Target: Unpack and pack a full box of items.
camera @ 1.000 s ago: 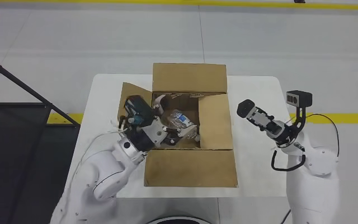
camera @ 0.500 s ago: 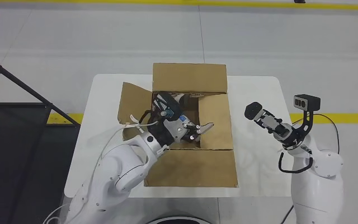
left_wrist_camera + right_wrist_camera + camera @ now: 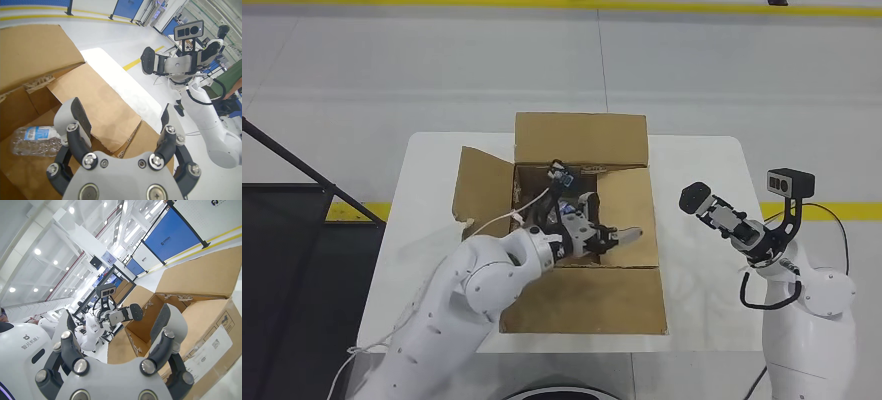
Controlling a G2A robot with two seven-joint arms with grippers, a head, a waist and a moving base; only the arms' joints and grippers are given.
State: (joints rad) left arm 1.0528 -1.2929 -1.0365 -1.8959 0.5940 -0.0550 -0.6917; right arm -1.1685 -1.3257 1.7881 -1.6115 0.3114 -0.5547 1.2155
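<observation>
An open cardboard box [image 3: 582, 140] stands mid-table with its flaps spread. My left gripper [image 3: 608, 228] hangs open and empty over the box's right side, by the right flap [image 3: 627, 215]. In the left wrist view its fingers [image 3: 81, 115] are wide apart above that flap, and a clear plastic bottle [image 3: 34, 140] with a blue label lies on the box floor beside one finger. My right gripper [image 3: 695, 197] is raised over the table right of the box, open and empty. Its own view shows spread fingertips [image 3: 166, 317], the box [image 3: 198, 294] and the left gripper [image 3: 134, 312].
The white table [image 3: 692, 300] has bare room right of the box and a narrower strip on the left. The front flap [image 3: 582, 300] lies flat toward the table's near edge. A dark frame [image 3: 292, 170] stands off the left side.
My left arm has swung from the box's left side across the inside to the right flap, gripper still open. The right arm shifted slightly right, then stayed still.
</observation>
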